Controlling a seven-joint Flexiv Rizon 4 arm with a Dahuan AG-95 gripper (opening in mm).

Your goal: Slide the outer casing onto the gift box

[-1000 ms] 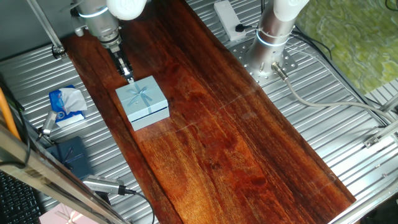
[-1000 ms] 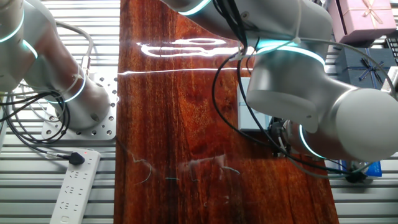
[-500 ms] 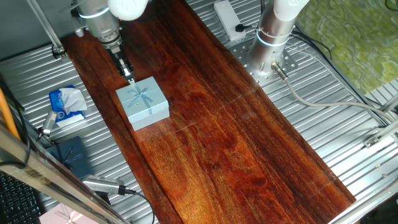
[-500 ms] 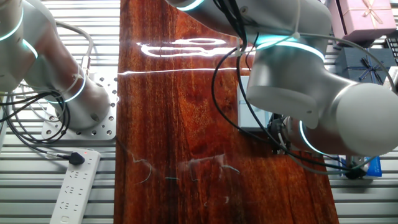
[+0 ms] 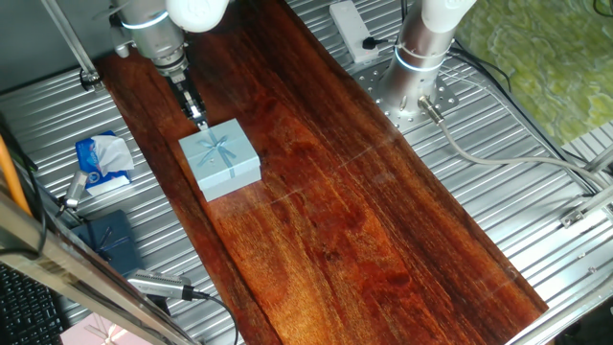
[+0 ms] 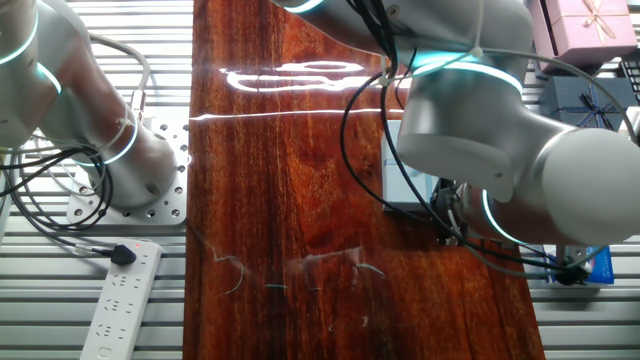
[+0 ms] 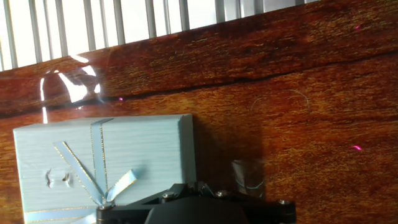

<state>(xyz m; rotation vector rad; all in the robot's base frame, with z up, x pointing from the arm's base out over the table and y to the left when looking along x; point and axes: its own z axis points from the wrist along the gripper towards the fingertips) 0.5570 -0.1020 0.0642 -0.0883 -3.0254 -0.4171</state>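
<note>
**Blue sleeve sits on the wood, gripper tip at its far edge**

One fixed view: The outer casing (image 5: 220, 158), a small light blue square with a pale crossed ribbon and bow on top, rests flat on the dark wooden counter (image 5: 364, 220), close to that board's left edge. The gripper (image 5: 199, 120) comes down slantwise from the arm at the upper left, and its slim tip ends right at the casing's far top edge; whether it actually touches cannot be told. The fingers look drawn close together with nothing between them, though they are too small here to be sure. The gift box itself does not show separately. Off the wood, on the ribbed metal to the left, lie a crumpled blue and white packet (image 5: 102, 161) and a dark navy box (image 5: 108, 241). A second arm's silver base (image 5: 421, 59) stands on the metal at the upper right.

The other fixed view: The arm's large grey body (image 6: 490, 140) fills the right half and hides the gripper. Only a pale strip of the outer casing (image 6: 400, 180) shows past it, at the right edge of the counter (image 6: 280, 200). A white power strip (image 6: 118, 298) lies at the lower left, and a pink box (image 6: 585, 28) sits at the upper right.

Hand view: The outer casing (image 7: 106, 162) fills the lower left, its bow near the bottom edge. The dark gripper housing (image 7: 199, 208) overlaps the casing's near edge. The fingertips are out of frame, so their spread cannot be told here.
</note>
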